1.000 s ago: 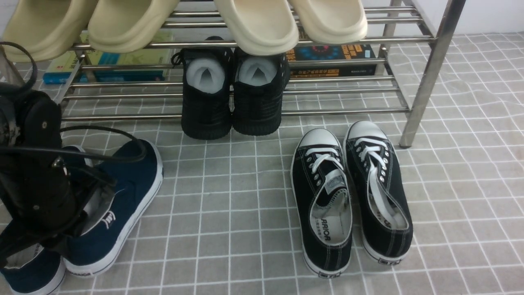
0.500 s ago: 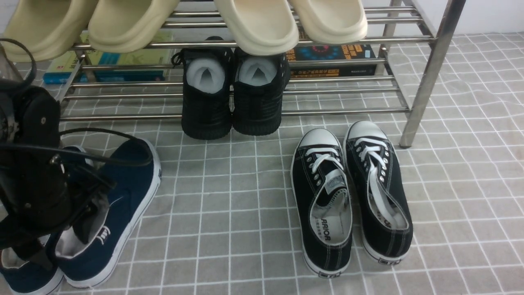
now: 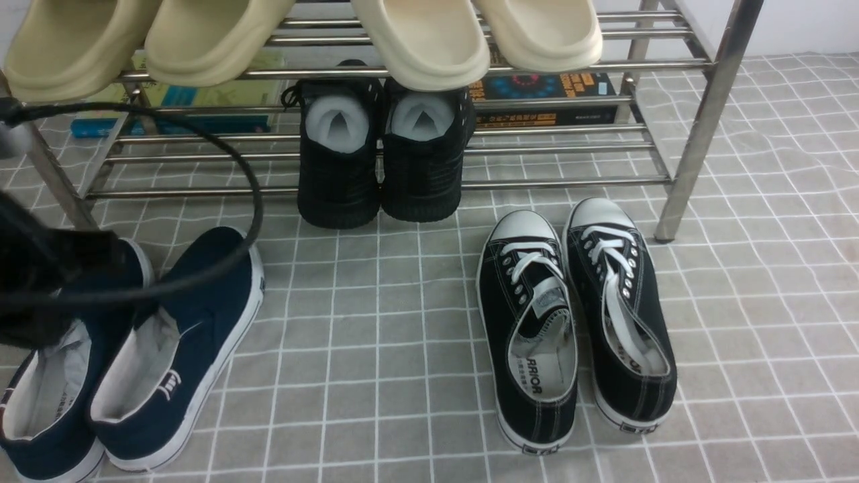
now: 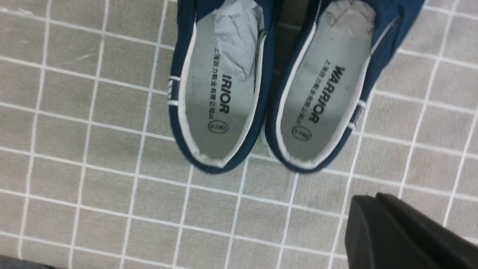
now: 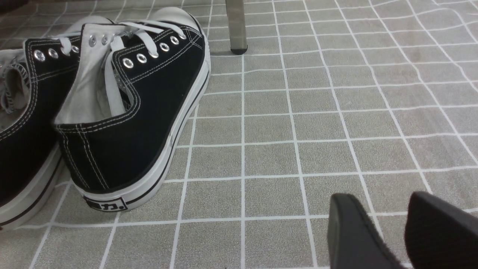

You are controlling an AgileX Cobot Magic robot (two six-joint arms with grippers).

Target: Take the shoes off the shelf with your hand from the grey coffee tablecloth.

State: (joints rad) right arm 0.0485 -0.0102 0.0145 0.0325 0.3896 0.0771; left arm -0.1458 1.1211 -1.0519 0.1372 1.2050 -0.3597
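The pair of navy slip-on shoes (image 3: 181, 335) stands side by side on the grey coffee tablecloth (image 3: 376, 322) at the front left, in front of the silver shelf (image 3: 470, 182). In the left wrist view the shoes (image 4: 220, 93) show their grey insoles from above. My left gripper (image 4: 377, 198) is above and behind their heels, apart from them, its fingers together and empty. Its black body (image 3: 40, 282) shows blurred at the left edge of the front view. My right gripper (image 5: 388, 209) is low over the cloth with a small gap between its fingers, empty.
Black lace-up sneakers (image 3: 577, 315) lie on the cloth at the right, close to my right gripper (image 5: 112, 112). All-black mesh shoes (image 3: 379, 168) sit on the shelf's bottom tier, cream slippers (image 3: 416, 40) on the tier above, books (image 3: 543, 97) behind. A shelf leg (image 3: 698, 134) stands right. A black cable (image 3: 251, 201) loops over the navy shoes.
My left gripper has let go of the navy shoes and pulled up and back to the left. The shoes now rest flat on the cloth, openings uncovered.
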